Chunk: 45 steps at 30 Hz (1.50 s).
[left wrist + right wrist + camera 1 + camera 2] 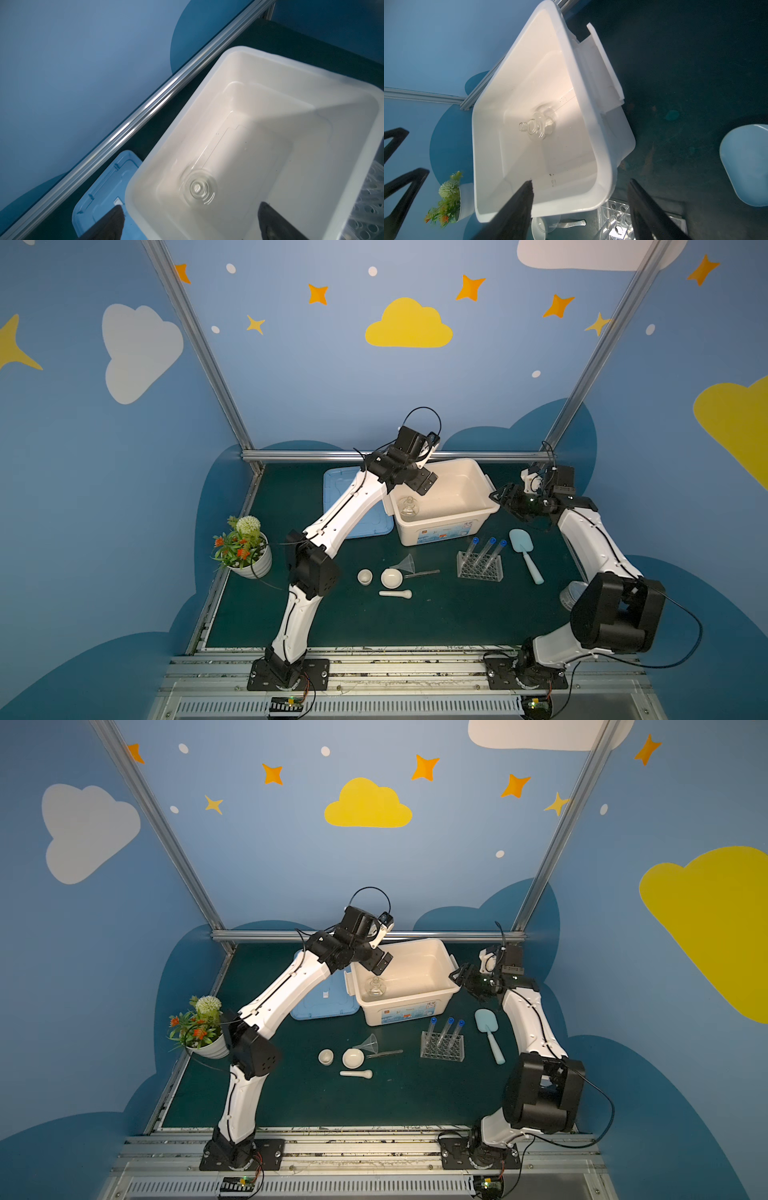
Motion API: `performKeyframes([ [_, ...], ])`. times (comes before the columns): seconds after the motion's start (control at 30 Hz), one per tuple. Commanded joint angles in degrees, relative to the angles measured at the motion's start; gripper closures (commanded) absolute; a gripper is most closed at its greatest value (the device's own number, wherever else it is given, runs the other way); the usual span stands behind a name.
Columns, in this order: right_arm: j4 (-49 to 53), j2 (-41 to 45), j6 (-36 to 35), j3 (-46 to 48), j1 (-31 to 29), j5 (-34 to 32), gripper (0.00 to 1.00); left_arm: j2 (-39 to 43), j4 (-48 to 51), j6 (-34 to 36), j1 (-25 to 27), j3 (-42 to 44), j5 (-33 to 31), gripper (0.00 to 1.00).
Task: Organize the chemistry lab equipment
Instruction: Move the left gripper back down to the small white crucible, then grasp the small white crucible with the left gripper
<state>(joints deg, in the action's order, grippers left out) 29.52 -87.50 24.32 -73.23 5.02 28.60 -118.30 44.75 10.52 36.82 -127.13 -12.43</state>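
Bin (436,531) holds one flask (408,507); rack (480,569) holds three tubes (484,551) (left tool (191,207), right tool (581,181) gape, empty).

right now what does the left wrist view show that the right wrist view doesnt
Only the left wrist view: the blue lid lying beside the white bin. Only the right wrist view: the potted flower plant and the blue scoop. Both: the white bin, the clear flask standing inside it, and part of the test tube rack.

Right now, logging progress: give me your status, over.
Left jaws open over bin; right jaws open beside it. Flask upright inside; rack, funnel, mortar on mat. Lid off, beside bin.
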Motion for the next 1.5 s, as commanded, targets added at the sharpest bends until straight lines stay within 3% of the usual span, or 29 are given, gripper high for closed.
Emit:
performKeyframes([
  [0.0, -0.1, 1.8, -1.2, 0.8, 0.4, 0.2, 0.27, 8.6, -4.2, -3.8, 0.4, 11.5, -4.5, 0.0],
  [0.23, -0.2, 2.4, -1.4, 1.4, 1.1, 0.3, 0.27, 27.3, -8.4, -11.5, 1.1, 38.6, -10.9, 0.0],
  [0.4, -1.4, 2.4, -0.7, 2.0, 1.6, 1.2, 0.26, 34.9, -5.5, -20.3, 3.1, 51.4, -14.7, 0.0],
  [0.53, -3.0, 2.4, -0.3, 2.7, 1.6, 2.9, 0.26, 36.9, -2.7, -26.6, 3.7, 59.1, -12.9, 0.0],
  [0.7, -3.3, 2.8, -0.7, 3.3, 1.7, 3.5, 0.26, 35.5, 1.7, -35.5, 3.8, 63.3, -10.6, 0.0],
  [0.8, -3.1, 2.9, -0.8, 3.5, 2.1, 3.2, 0.26, 34.1, 1.1, -37.3, 3.8, 64.9, -7.4, 0.0],
  [1.27, -2.6, 2.9, -0.6, 3.8, 3.0, 3.7, 0.26, 27.7, -5.1, -40.8, 4.1, 69.5, -1.2, 0.04],
  [1.47, -2.5, 3.1, -0.5, 4.2, 3.1, 3.7, 0.26, 26.0, -6.6, -40.7, 4.1, 69.8, -0.4, 0.14],
])
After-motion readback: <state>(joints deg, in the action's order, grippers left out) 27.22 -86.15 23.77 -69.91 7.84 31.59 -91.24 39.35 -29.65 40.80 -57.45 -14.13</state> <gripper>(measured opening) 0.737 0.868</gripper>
